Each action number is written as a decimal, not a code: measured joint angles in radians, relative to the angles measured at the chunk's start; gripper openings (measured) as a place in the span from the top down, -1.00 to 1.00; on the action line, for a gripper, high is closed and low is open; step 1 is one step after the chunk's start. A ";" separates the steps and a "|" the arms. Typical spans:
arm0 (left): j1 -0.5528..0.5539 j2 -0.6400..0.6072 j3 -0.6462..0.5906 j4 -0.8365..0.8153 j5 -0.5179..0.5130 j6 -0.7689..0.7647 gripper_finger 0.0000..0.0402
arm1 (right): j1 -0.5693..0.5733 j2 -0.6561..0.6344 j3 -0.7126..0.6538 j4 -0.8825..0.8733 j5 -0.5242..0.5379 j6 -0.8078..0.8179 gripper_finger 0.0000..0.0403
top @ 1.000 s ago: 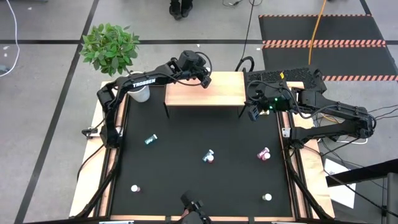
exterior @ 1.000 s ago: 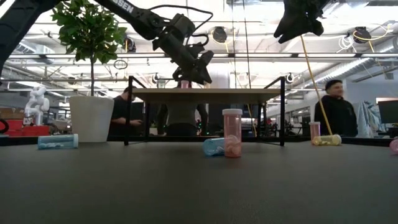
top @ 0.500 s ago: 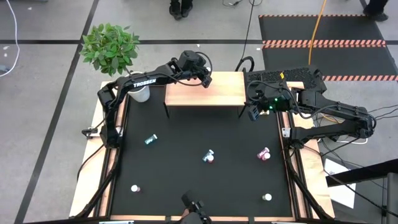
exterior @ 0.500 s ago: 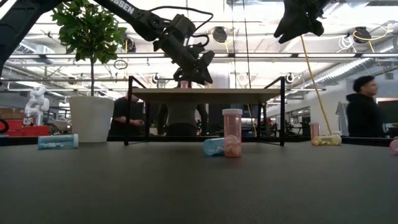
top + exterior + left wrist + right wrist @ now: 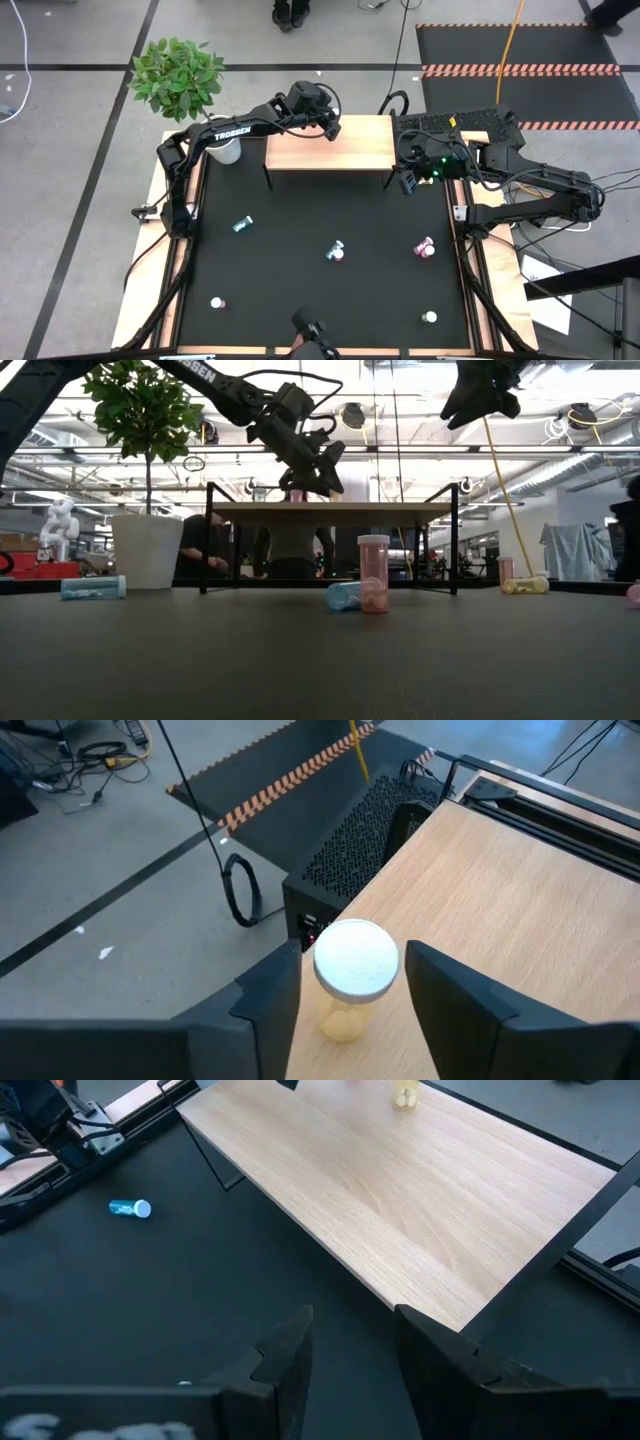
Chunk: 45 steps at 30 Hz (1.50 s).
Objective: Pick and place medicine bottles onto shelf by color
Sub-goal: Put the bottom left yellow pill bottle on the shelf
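Observation:
A small pale yellow medicine bottle with a white cap stands upright on the wooden shelf, near its far edge. My left gripper is open. One finger stands on each side of the bottle, with a narrow gap to the cap. In the low view the left gripper hangs just above the shelf top. My right gripper is open and holds nothing. It hovers high off the shelf's right end. Several other bottles lie or stand on the black table, among them a teal one and a pink one.
A potted plant in a white pot stands at the shelf's left end. A pink and a teal bottle sit together mid-table. Two bottles stand near the front edge. A person shows beyond the table.

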 joint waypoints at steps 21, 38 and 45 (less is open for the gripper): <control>0.106 -0.218 0.002 -0.233 0.210 0.236 -0.08 | 0.000 0.000 0.000 0.049 -0.003 -0.046 0.32; 0.208 -0.152 0.000 -0.343 0.388 0.508 -0.08 | -0.001 0.000 0.000 0.097 -0.024 -0.041 0.32; 0.206 -0.128 0.000 -0.341 0.378 0.519 -0.08 | -0.001 0.000 0.000 0.093 -0.024 -0.033 0.32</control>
